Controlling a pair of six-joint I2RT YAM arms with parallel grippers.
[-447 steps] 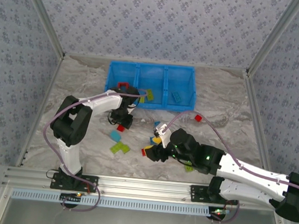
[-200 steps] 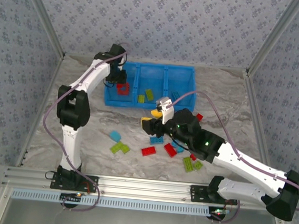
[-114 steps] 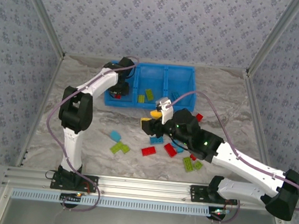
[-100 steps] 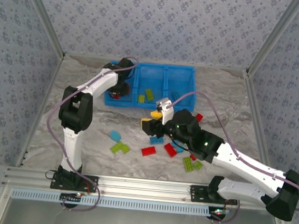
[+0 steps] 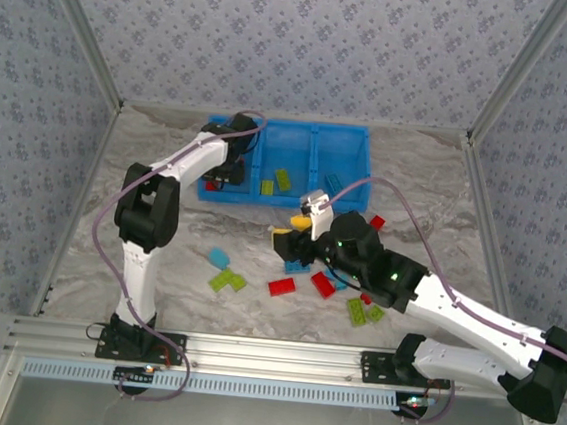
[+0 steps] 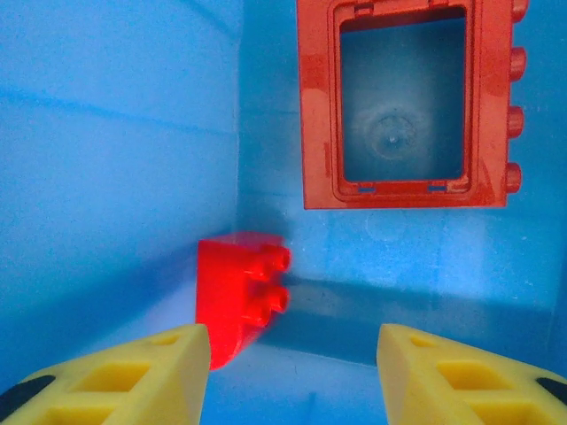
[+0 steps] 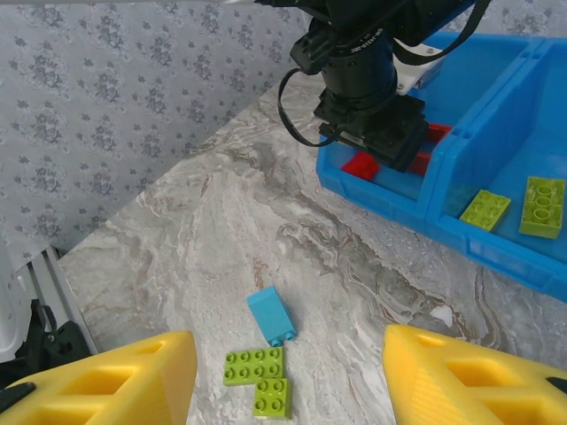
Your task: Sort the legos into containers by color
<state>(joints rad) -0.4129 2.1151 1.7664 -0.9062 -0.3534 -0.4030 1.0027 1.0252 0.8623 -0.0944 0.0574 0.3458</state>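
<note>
- Left gripper (image 6: 291,347) has parted its yellow fingers, empty, over the glossy blue bin (image 6: 115,177).
- Studded red brick (image 6: 237,297) lies beside the square red frame (image 6: 317,106).
- Right gripper (image 7: 288,350) gapes wide, empty.

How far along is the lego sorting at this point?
Done: a red frame and small red brick lie in the bin's left compartment, two lime bricks in the middle one. In hand: nothing; the left hand and right hand are both open. Left: several bricks on the table, including a light blue one.
</note>
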